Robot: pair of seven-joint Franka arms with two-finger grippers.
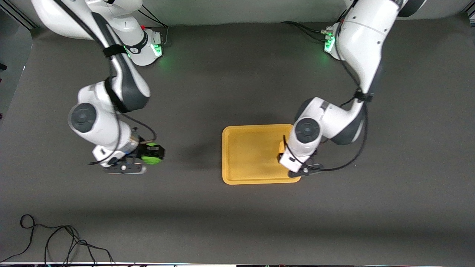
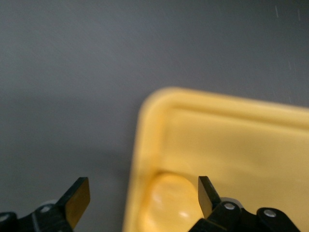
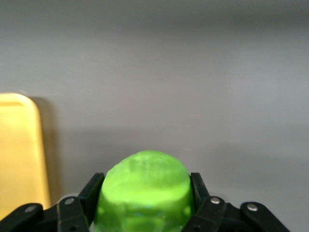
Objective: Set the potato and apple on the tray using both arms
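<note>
Left gripper (image 2: 145, 198) hung fingers apart over the potato (image 2: 169, 203) resting in the tray (image 1: 252, 155) corner; right gripper (image 3: 145, 203), clamped on the apple (image 1: 152, 157) above the worktop (image 1: 237, 222), should carry it level to the tray.

The front view looks steeply down from high across the table (image 1: 237, 207), facing both bases. The left wrist view looks close down past its end effector (image 2: 144, 198) onto a tray (image 2: 231, 140) corner. The right wrist view sits low past its end effector (image 3: 145, 193), sharing that tray (image 3: 19, 154) with both.
</note>
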